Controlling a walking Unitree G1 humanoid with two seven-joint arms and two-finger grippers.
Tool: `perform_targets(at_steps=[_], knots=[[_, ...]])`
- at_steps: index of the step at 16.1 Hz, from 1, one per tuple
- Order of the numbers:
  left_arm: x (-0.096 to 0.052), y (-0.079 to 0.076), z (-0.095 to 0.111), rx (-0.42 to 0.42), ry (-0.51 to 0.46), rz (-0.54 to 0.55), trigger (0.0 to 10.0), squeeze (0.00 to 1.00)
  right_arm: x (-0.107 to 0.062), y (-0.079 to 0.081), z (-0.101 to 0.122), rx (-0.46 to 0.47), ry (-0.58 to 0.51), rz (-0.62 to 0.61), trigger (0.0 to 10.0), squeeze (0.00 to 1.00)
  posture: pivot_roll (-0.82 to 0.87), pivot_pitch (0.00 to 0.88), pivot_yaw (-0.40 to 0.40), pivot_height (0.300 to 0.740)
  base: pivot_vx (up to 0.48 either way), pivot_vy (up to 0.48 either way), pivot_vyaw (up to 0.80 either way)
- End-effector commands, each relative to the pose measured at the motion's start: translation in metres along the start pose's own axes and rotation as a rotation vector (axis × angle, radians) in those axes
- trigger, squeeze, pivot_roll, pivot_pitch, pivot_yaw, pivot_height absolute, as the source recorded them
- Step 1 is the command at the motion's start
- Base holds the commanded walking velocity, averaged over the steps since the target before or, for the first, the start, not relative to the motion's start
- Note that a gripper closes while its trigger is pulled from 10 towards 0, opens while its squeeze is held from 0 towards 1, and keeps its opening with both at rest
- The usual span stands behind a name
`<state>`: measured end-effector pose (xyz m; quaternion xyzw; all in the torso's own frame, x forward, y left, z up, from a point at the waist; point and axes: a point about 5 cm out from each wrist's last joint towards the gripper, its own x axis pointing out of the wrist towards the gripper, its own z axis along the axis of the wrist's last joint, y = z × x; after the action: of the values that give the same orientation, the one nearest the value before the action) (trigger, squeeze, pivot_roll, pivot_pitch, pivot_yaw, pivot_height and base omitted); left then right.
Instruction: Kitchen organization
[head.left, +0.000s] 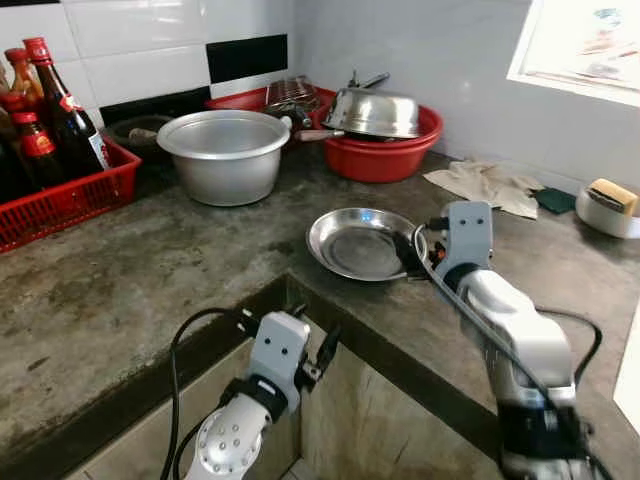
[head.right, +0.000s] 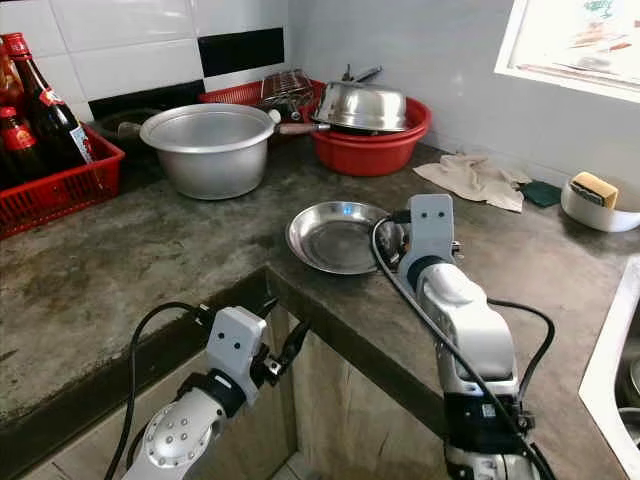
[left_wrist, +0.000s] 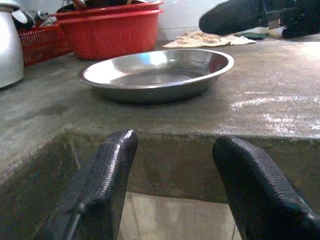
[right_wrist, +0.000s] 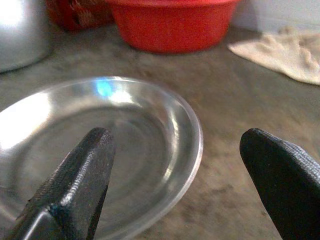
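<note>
A shallow steel plate (head.left: 362, 243) lies on the dark stone counter (head.left: 150, 270) near its inner corner. My right gripper (head.left: 414, 250) hovers low at the plate's right rim. In the right wrist view it (right_wrist: 177, 140) is open, one finger over the plate (right_wrist: 100, 145) and the other outside the rim, touching nothing. My left gripper (head.left: 316, 348) hangs below the counter's front edge, also open and holding nothing. In the left wrist view its fingers (left_wrist: 107, 165) sit under the ledge, facing the plate (left_wrist: 157, 75).
Behind the plate stand an aluminium pot (head.left: 224, 150) and a red basin (head.left: 385, 155) holding an upturned steel bowl (head.left: 372, 110). A red crate (head.left: 70, 200) of sauce bottles sits far left. A cloth (head.left: 487, 185) and a white dish with a sponge (head.left: 608, 210) lie on the right.
</note>
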<state>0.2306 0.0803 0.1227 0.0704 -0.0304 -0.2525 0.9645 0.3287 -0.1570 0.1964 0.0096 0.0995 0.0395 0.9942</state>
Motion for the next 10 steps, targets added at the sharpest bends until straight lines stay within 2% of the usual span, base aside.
perform_targets(at_steps=[1,2,5,7,10], knots=[[-0.001,-0.002,-0.001,-0.006,0.011,-0.016,10.0,0.0,0.005,-0.003,0.002,0.027,0.031,-0.02,10.0,0.0,0.02,0.002,-0.074,0.74,0.0,0.0,0.0],[-0.002,-0.005,0.001,-0.024,-0.006,-0.033,10.0,0.0,0.012,-0.003,0.002,0.074,0.081,-0.016,10.0,0.0,0.02,0.003,-0.075,0.74,0.0,0.0,0.0],[-0.002,-0.016,0.013,-0.082,-0.086,-0.091,10.0,0.0,0.025,-0.001,-0.003,0.123,0.149,-0.03,10.0,0.0,0.02,0.003,-0.082,0.74,0.0,0.0,0.0],[-0.001,-0.017,0.014,-0.081,-0.093,-0.088,10.0,0.0,0.033,0.001,-0.008,0.2,0.207,-0.029,10.0,0.0,0.02,0.003,-0.085,0.74,0.0,0.0,0.0],[-0.001,-0.016,0.015,-0.085,-0.096,-0.086,10.0,0.0,0.042,-0.001,-0.006,0.265,0.23,-0.041,10.0,0.0,0.03,0.002,-0.097,0.74,0.0,0.0,0.0]])
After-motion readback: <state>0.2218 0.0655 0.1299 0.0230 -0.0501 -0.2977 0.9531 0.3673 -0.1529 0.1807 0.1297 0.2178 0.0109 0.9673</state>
